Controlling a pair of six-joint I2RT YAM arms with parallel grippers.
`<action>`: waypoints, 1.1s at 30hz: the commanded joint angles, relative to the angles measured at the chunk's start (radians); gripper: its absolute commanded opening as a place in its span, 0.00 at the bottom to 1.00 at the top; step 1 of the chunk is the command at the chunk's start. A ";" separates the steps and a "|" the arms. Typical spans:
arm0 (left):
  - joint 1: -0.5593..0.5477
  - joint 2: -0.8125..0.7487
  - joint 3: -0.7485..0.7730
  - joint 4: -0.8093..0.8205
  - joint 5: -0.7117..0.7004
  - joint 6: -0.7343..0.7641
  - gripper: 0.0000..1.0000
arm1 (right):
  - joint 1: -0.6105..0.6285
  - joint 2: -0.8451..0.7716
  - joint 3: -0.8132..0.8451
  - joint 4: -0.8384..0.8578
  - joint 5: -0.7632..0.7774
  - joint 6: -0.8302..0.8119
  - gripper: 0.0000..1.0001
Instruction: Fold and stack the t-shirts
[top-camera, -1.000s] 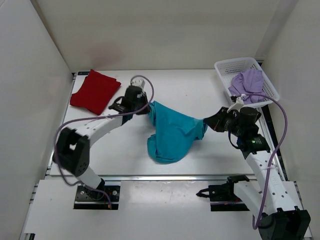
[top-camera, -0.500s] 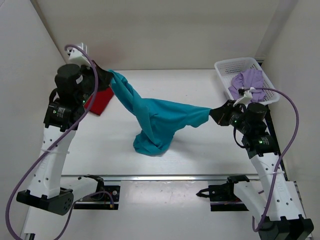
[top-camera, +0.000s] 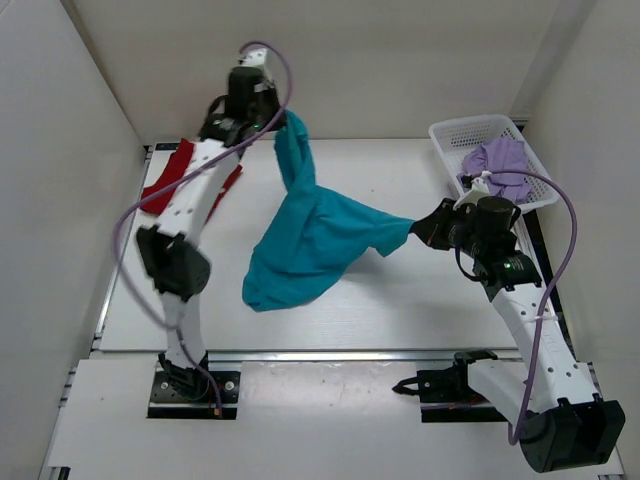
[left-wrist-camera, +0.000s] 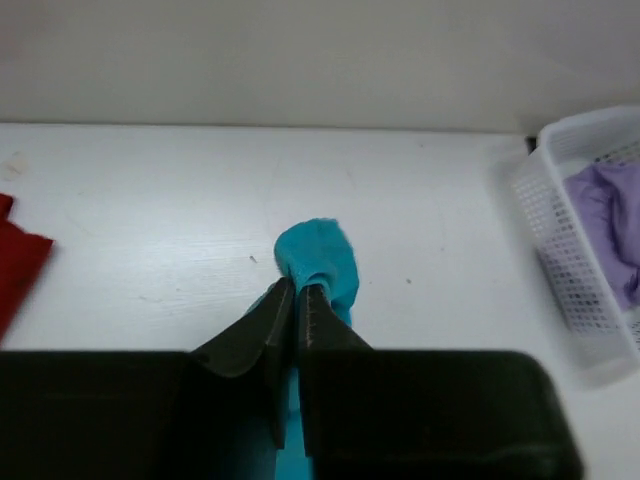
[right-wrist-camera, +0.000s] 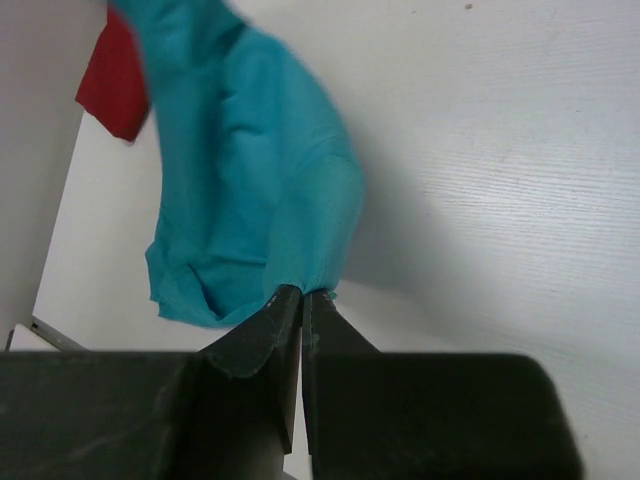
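**White table, teal t-shirt strung between both grippers**

White walls box in the pale table (top-camera: 420, 300), and the teal t-shirt (top-camera: 315, 235) hangs over the middle of the top view. The left gripper (top-camera: 281, 120), high in the frame just left of centre, has its jaws pressed together on a bunched end of the cloth. Its wrist view shows a knob of teal fabric poking out past the tips. The right gripper (top-camera: 420, 228), at centre right, pinches another edge the same way, jaws narrow with cloth between them. Between the two holds the shirt twists and sags, and its loose bulk trails down toward the lower left of centre.

We judge the shirt light, limp and not at all fragile. It takes no shape of its own and drapes wherever it is unsupported. Thin fabric like this may slide out of a narrow pinch under a hard pull. We cannot tell which parts of the garment are held. For a clean fold we would want a hold at the two shoulders or the two hem corners, so the shirt spreads flat.

The red t-shirt (top-camera: 160, 190) lies at upper left, partly behind the left arm. The lavender t-shirt (top-camera: 498, 162) sits crumpled in the white mesh basket (top-camera: 462, 130) at upper right.
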 joint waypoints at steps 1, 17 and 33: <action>-0.030 0.186 0.269 -0.159 -0.010 0.032 0.20 | 0.042 -0.005 0.034 0.024 0.071 -0.018 0.00; 0.005 -0.473 -1.195 0.320 0.045 -0.065 0.69 | 0.000 -0.036 -0.064 0.055 -0.005 -0.026 0.01; -0.056 -0.180 -1.055 0.397 0.089 -0.081 0.01 | 0.057 -0.073 -0.101 0.098 -0.041 0.000 0.00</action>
